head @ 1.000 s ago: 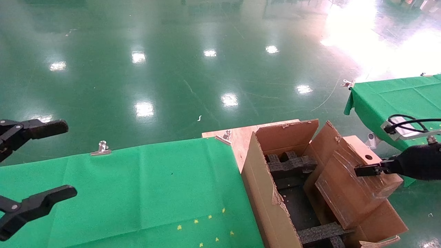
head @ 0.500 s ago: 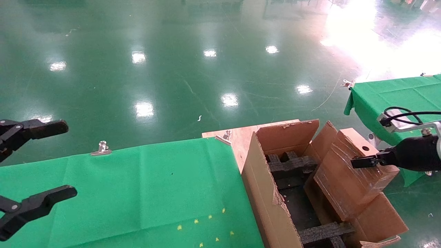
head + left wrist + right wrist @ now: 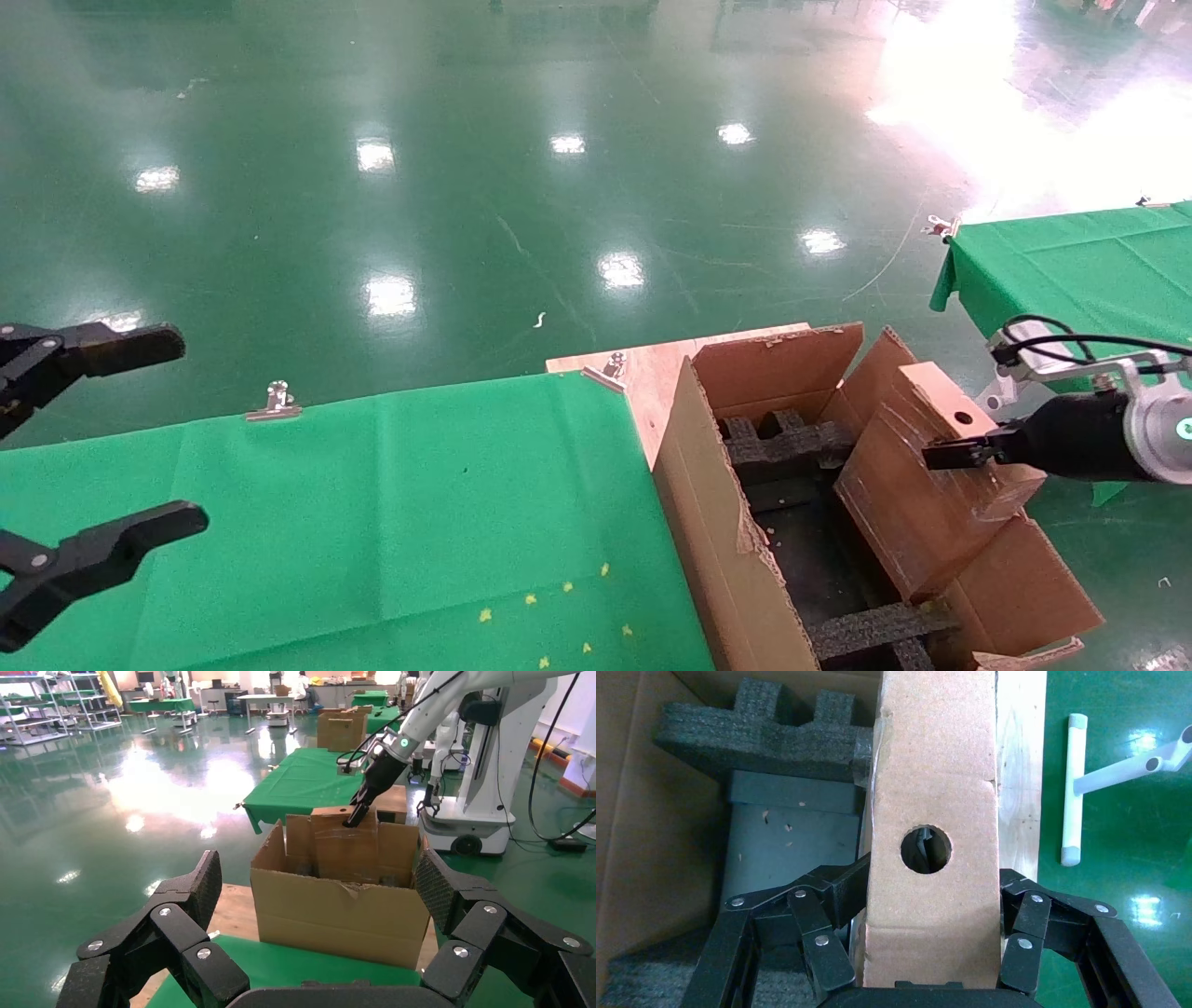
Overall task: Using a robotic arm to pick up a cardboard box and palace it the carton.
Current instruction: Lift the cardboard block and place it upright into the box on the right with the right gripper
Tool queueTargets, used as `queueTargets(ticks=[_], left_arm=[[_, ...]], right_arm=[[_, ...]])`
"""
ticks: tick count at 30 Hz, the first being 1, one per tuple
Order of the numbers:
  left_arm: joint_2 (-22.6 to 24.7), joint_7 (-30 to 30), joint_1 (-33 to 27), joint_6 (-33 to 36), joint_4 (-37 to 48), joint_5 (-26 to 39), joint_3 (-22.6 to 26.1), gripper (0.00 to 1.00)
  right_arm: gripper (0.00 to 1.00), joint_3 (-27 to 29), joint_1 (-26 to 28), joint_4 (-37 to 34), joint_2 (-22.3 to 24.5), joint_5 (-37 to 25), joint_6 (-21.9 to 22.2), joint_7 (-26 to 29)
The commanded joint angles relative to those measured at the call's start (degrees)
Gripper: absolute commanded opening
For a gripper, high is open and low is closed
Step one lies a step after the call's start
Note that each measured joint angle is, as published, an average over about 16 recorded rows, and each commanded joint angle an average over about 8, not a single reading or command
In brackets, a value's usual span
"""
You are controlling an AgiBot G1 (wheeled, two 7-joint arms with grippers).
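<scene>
The carton (image 3: 717, 522) is standing open at the right edge of the green-clothed surface (image 3: 419, 503), flaps ragged and black foam inserts (image 3: 787, 443) showing along its floor. The cardboard box (image 3: 917, 508) is hanging tilted in the carton's mouth. Its lower end is dipping inside near the carton's right wall, and its upper narrow side, the one with the round hole, is sticking up above the rim. The robotic arm (image 3: 1080, 438) is reaching in from the right, and its right gripper (image 3: 932, 917) is clasping that upper end, with the fingers (image 3: 828, 903) pressing on both broad faces. The pickup looks done and the carry nearly so. What seems left is lowering the box onto the foam and letting go. The left gripper (image 3: 182, 431) is idling over the surface's left edge, fingers spread wide and holding nothing. A bare wooden corner (image 3: 652, 368) is peeking out from under the cloth at the surface's far right corner, and a metal clip (image 3: 275, 401) is pinning the cloth at the far edge. Beyond, a glossy green floor (image 3: 559, 186) is mirroring the ceiling lights, and a second green-covered table (image 3: 1071, 261) is standing to the right.
</scene>
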Motion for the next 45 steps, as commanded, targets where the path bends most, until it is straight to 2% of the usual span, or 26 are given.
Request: queueTargets(ticks=[1,21,36,45], left_arm=[[0.0,0.0,0.0,0.0,0.0,0.0,0.0,1.00],[0.0,0.0,0.0,0.0,0.0,0.0,0.0,1.00],[0.0,0.0,0.0,0.0,0.0,0.0,0.0,1.00],[0.0,0.0,0.0,0.0,0.0,0.0,0.0,1.00]], right_arm=[[0.00,-0.2,-1.0,0.1,-0.3,0.3,1.3,0.3],[0.00,-1.5,-9.8,-3.0,-5.5,3.8,9.0,-1.0],[0.00,-1.3,-14.7,-6.2,-7.8,7.4,9.6,-3.6],[0.00,-0.9,-17.7,-10.6,-10.9,9.5,9.6,-5.8]])
